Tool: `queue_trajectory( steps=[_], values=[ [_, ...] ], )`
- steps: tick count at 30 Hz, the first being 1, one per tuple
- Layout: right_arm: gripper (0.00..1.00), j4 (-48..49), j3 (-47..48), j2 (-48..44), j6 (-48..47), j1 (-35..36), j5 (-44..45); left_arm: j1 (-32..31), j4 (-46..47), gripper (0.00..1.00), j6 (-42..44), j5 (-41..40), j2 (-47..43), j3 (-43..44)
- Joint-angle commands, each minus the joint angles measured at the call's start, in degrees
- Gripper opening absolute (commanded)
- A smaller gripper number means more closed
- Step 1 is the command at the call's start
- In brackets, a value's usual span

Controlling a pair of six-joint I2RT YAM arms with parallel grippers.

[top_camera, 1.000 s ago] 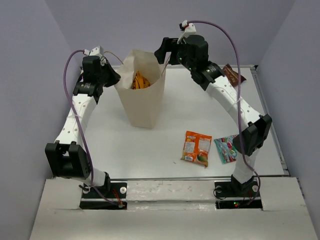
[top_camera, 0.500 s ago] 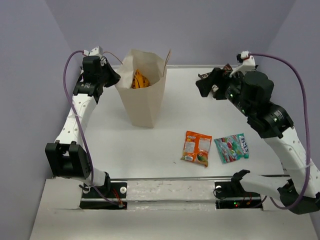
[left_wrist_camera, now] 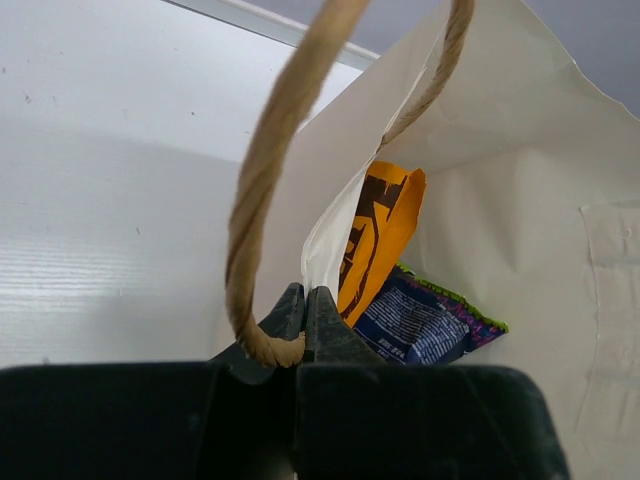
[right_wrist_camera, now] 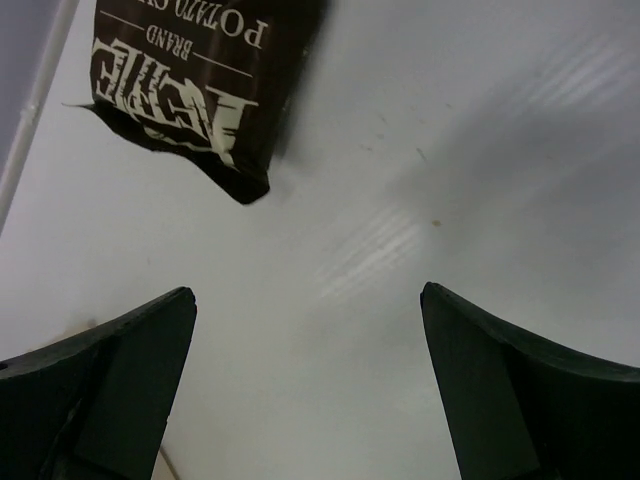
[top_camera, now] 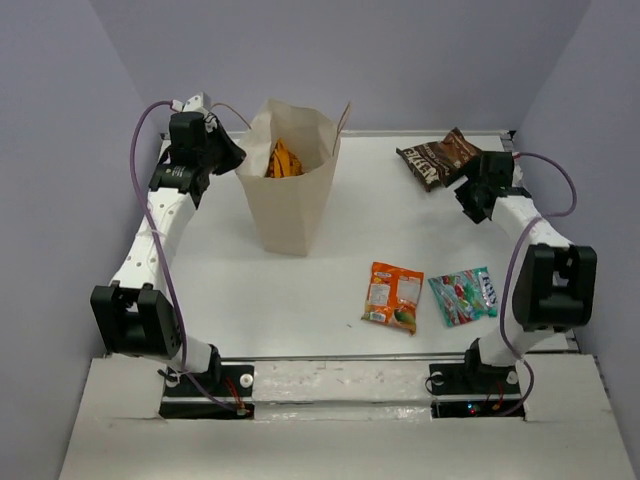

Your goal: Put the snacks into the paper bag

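On the table: three snacks outside the bag

Nearest you, right of centre, the small orange packet [top_camera: 393,296] and small teal-green packet [top_camera: 463,296] lie side by side. Farther back on the left stands the paper bag [top_camera: 290,195], holding the orange-yellow chip bag [top_camera: 283,160] and dark blue bag [left_wrist_camera: 415,325]. Your left gripper [left_wrist_camera: 305,310] pinches its rim at the handle [left_wrist_camera: 262,170]. Far right, your right gripper [right_wrist_camera: 310,380] is spread wide beside the brown bag [top_camera: 438,158].

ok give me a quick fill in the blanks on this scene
The left fingers are ____ on the paper bag's rim.
The right fingers stand ____ near the brown bag.
____ snacks lie on the table outside it.
Inside, beside the dark blue bag, sits the ____ chip bag.
Answers: shut; open; three; orange
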Motion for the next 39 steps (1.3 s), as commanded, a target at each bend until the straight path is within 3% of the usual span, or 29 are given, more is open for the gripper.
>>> queue_trajectory(
  steps=[1,7,12,16,19,20,21,22,23,24,25,33,39],
  values=[
    [1.00,13.8,11.2,12.8,5.3,0.9,-6.3,-0.8,0.8,0.00,0.5,-0.5,-2.5,-1.0],
    [1.00,17.1,22.0,29.0,7.3,0.3,-5.7,-0.4,0.9,0.00,1.2,-1.7,-1.8,-1.4],
    [1.00,15.8,24.8,35.0,13.4,-0.2,0.8,0.8,0.7,0.00,1.2,-1.7,-0.9,-1.0],
    [0.99,11.7,29.9,39.2,12.5,-0.2,2.7,1.3,0.7,0.00,1.2,-1.2,-0.4,-0.9],
    [0.73,10.5,32.7,41.8,11.0,-0.2,2.5,1.7,0.8,0.00,1.0,-1.1,0.0,-0.9],
    [0.62,10.4,32.5,41.7,11.0,-0.2,2.9,1.7,0.7,0.00,1.1,-1.1,0.1,-0.9],
    [0.42,10.5,31.6,41.1,11.1,-0.2,3.5,1.8,0.8,0.00,1.1,-1.2,0.0,-0.9],
    [0.34,10.6,31.3,40.7,10.5,-0.2,4.3,1.8,0.8,0.00,1.1,-1.2,0.1,-0.8],
    [0.17,10.7,31.0,40.3,9.8,-0.2,4.6,1.9,0.8,0.00,1.0,-1.2,0.1,-0.7],
    [0.05,10.8,30.9,39.3,8.9,-0.2,5.1,1.9,0.8,0.00,1.2,-1.2,0.0,-0.6],
    [0.01,10.8,31.0,38.7,8.0,-0.2,5.6,1.9,0.8,0.00,1.2,-1.2,0.1,-0.6],
    [0.01,14.4,40.4,26.5,-7.9,1.4,-1.0,1.9,1.0,0.00,0.9,-0.5,0.1,-0.8],
    [0.01,15.3,61.7,22.0,-19.6,10.3,-7.3,1.8,1.1,0.00,0.4,0.0,0.4,-0.2]
  ],
)
